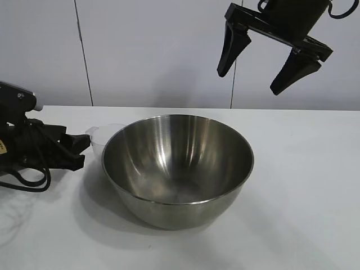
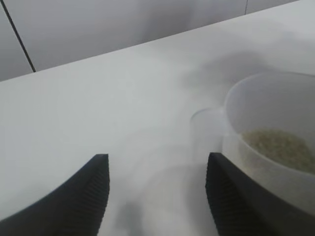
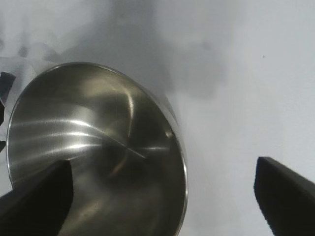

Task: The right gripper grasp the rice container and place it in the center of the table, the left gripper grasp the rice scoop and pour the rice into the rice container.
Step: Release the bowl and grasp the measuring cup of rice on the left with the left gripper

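Plain white table [image 1: 304,185] against pale panelled wall [image 1: 152,50], no readable writing, steel rice container [image 1: 177,169] at centre, my left gripper [image 1: 70,151] parted beside rice scoop [image 2: 275,142] holding rice [image 2: 283,147], my right gripper [image 1: 264,62] spread wide, empty, above.

The desk [image 1: 304,185] was seen as plain white, without any pattern, and the wall panels [image 1: 152,50] behind it as pale grey, divided by thin dark seams. The rice container [image 1: 177,169] was shown in shiny silver steel, with bright streaks and darker grey bands reflected inside. The rice scoop [image 2: 275,142] was rendered in cloudy, translucent white plastic, and the rice [image 2: 285,147] in it as a tan-brown, finely speckled heap. The left tool [image 2: 157,196] was black, its fingers [image 2: 83,196] marked by fine ribbing. The right tool [image 1: 261,70] was plain matt black.
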`<state>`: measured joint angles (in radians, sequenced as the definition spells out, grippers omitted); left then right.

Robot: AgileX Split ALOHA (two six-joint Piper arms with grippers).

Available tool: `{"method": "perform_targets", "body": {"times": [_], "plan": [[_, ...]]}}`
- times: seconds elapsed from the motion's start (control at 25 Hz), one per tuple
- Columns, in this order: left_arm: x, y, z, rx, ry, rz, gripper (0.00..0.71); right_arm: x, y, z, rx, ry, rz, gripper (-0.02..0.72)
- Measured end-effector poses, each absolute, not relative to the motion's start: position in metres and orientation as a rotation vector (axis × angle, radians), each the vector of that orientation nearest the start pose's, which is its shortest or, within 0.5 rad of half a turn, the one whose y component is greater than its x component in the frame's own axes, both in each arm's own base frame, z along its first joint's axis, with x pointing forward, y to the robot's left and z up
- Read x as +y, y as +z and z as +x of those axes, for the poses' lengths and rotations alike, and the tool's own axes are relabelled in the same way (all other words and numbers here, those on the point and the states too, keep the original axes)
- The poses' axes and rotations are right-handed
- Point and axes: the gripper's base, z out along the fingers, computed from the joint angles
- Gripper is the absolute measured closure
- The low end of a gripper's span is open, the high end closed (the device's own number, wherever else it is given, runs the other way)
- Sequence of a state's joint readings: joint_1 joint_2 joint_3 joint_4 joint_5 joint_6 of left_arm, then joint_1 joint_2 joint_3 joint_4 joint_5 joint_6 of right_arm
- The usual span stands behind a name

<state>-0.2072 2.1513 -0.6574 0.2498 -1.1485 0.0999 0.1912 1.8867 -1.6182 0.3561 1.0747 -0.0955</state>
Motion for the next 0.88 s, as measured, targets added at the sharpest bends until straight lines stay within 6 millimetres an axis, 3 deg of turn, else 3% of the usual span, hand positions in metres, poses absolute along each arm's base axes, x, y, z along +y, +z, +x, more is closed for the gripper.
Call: {"method": "perform_targets", "body": {"times": [0.44,0.88], "plan": [[-0.095,0.051,0.322,1.801,-0.259,0.617,0.235,0.104,0.274,0.391,2.793,0.504,-0.229,0.009],[-0.097,0.048,0.335,1.773,-0.261,0.602,0.234,0.104,0.274,0.392,2.789,0.505,-0.227,0.009]]}}
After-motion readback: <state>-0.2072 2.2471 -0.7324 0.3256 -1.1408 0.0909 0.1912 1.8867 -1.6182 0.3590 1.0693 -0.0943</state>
